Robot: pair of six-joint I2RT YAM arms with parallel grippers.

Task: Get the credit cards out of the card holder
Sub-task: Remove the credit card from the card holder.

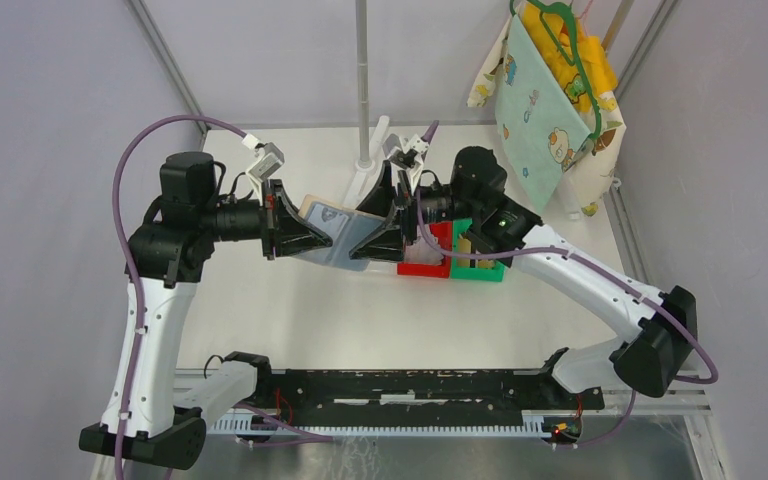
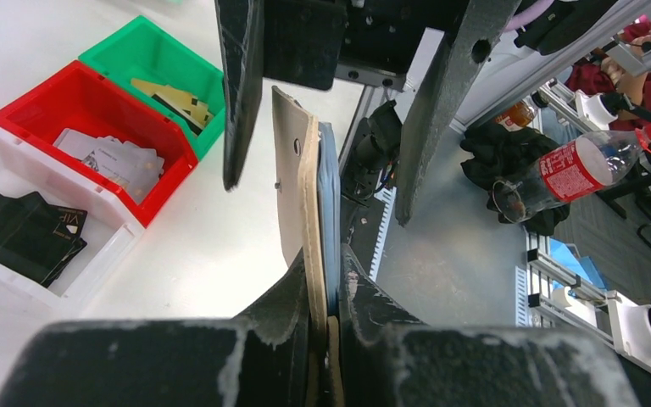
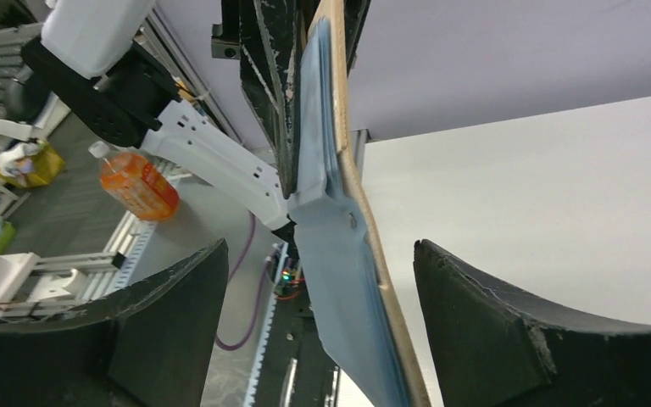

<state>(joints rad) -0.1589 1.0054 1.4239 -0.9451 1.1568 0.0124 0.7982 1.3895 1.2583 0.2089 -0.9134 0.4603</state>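
Now left gripper (image 2: 322, 318) is clamping the card holder (image 2: 298, 182) near the left edge; right gripper (image 3: 318, 254), spread, is probably needing centring

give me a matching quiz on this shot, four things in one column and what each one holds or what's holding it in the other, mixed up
Things
1. white bin
2. red bin
3. green bin
4. card holder

States
A. clamped in the left gripper
B. holds gold cards
C. holds black cards
D. holds silver-grey cards

Pairs: 1-C, 2-D, 3-B, 4-A
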